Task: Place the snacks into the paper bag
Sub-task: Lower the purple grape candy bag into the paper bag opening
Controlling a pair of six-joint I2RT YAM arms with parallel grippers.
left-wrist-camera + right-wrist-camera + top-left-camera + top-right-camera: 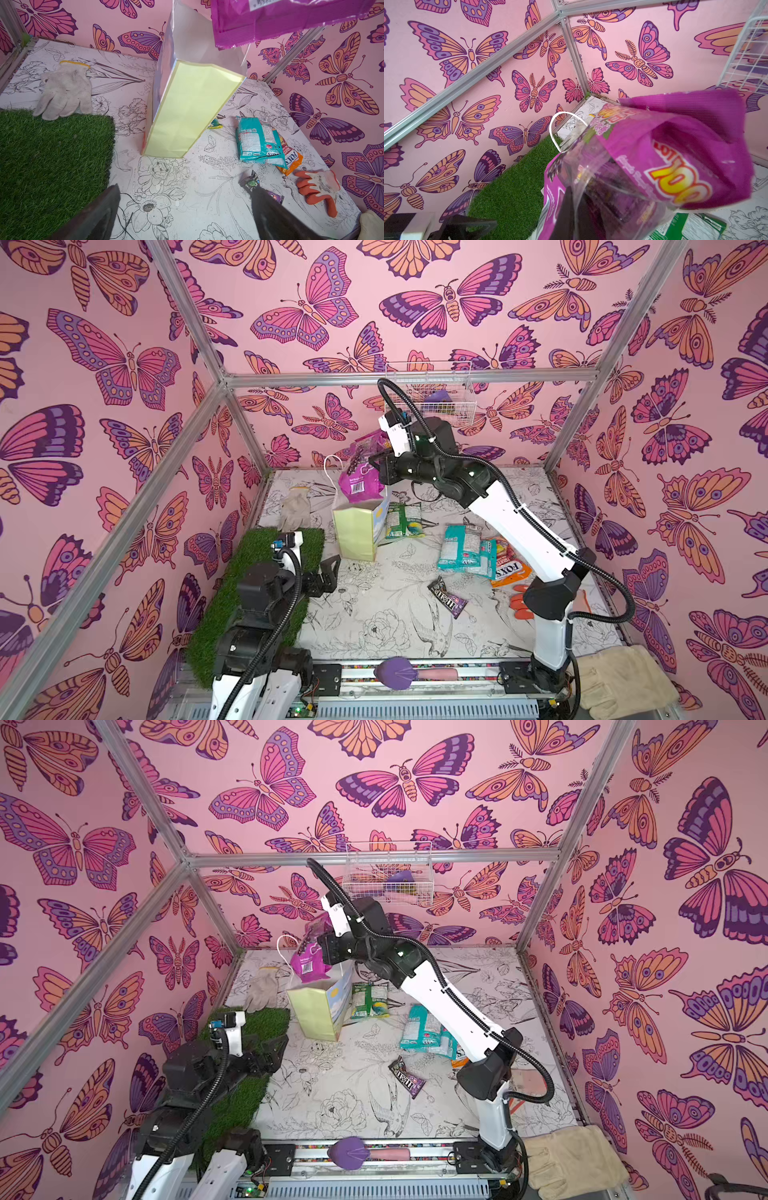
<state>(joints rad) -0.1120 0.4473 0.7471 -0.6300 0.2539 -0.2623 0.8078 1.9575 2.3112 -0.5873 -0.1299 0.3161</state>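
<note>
The paper bag (357, 533) (312, 1011) (191, 108) stands upright at the back left, its mouth open. Directly over that mouth hangs the large purple grape pouch (360, 475) (309, 963) (280, 18) (675, 158), with my right gripper (377, 464) (327, 946) (576, 199) shut on its side. Its lower edge is about level with the rim. Two green packets (403, 520), two teal packets (465, 551), the orange Fox's bag (510, 571) and the dark M&M's packet (446, 596) lie on the table. My left gripper (328, 572) (276, 1048) (187, 187) is open and holds nothing, in front of the bag.
A green grass mat (257, 601) covers the left side, with a grey-white glove (295, 508) at its far end. An orange-and-grey glove (523, 602) lies beside the right arm's base. A white wire basket (430, 396) hangs on the back wall. A cream glove (623, 680) lies front right.
</note>
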